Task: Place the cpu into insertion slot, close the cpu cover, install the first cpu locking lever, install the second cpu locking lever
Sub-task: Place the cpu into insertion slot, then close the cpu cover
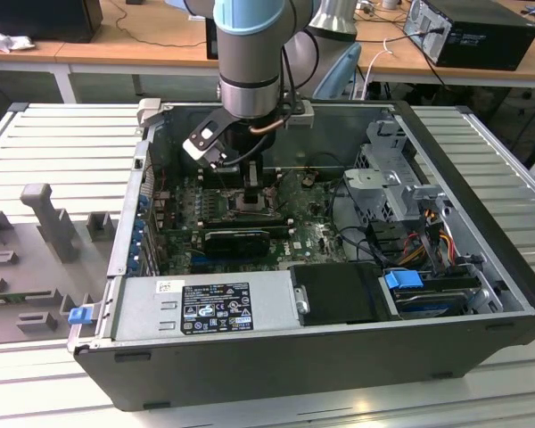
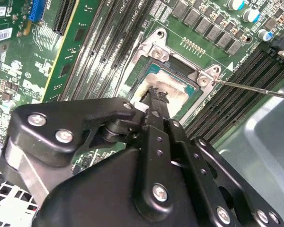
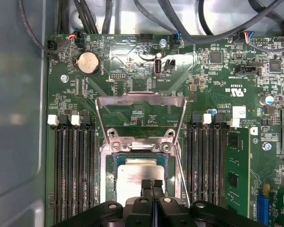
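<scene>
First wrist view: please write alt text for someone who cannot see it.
The gripper, its fingers shut, sits over the cpu, which lies in the insertion slot on a green motherboard. The cpu cover is swung open beyond the slot, and long black memory slots run on both sides.

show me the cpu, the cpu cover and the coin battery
cpu (image 3: 139,170): first wrist view, on its silvery top.
cpu cover (image 3: 141,99): first wrist view, on the open frame's end bar.
coin battery (image 3: 88,62): first wrist view, on its round face.
</scene>
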Tool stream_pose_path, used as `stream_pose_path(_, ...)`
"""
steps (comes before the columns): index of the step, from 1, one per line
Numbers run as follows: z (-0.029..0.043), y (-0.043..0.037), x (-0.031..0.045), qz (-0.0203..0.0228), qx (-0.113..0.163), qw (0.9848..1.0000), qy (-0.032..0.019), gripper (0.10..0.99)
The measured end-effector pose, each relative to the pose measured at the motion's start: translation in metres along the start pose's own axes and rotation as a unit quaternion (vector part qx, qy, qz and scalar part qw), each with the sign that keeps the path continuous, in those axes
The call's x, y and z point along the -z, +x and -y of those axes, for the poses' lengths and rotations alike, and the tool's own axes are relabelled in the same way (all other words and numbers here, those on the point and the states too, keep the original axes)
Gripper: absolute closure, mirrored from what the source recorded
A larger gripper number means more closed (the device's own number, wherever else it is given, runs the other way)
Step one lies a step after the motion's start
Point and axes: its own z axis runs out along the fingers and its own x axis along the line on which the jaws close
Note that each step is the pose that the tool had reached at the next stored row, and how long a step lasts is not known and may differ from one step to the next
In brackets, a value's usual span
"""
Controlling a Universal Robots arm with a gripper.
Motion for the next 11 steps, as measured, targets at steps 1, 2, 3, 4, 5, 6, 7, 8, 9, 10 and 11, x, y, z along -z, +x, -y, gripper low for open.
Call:
stream_pose_path(1,0.0,0.0,0.0004,0.0005,0.0,1.0,0.0,0.98)
stream_pose_path(2,0.0,0.0,0.0009,0.001,0.0,1.0,0.0,0.98)
stream_pose_path(3,-0.0001,0.0,0.0019,0.0018,0.0,1.0,0.0,0.98)
stream_pose_path(4,-0.0001,0.0,0.0026,0.0019,0.0,1.0,0.0,0.98)
stream_pose_path(5,-0.0001,0.0,0.0032,0.002,0.0,1.0,0.0,0.98)
stream_pose_path(6,-0.0002,0.0,0.004,0.0019,0.0,1.0,0.0,0.98)
stream_pose_path(7,-0.0002,0.0,0.0048,0.002,0.0,1.0,0.0,0.98)
stream_pose_path(8,-0.0002,0.0,0.0056,0.0019,0.0,1.0,0.0,0.98)
stream_pose_path(9,-0.0003,0.0,0.0064,0.0019,0.0,1.0,0.0,0.98)
stream_pose_path(10,-0.0003,0.0,0.0074,0.002,0.0,1.0,0.0,0.98)
stream_pose_path(11,-0.0004,0.0001,0.0076,0.0018,0.0,1.0,-0.0001,0.98)
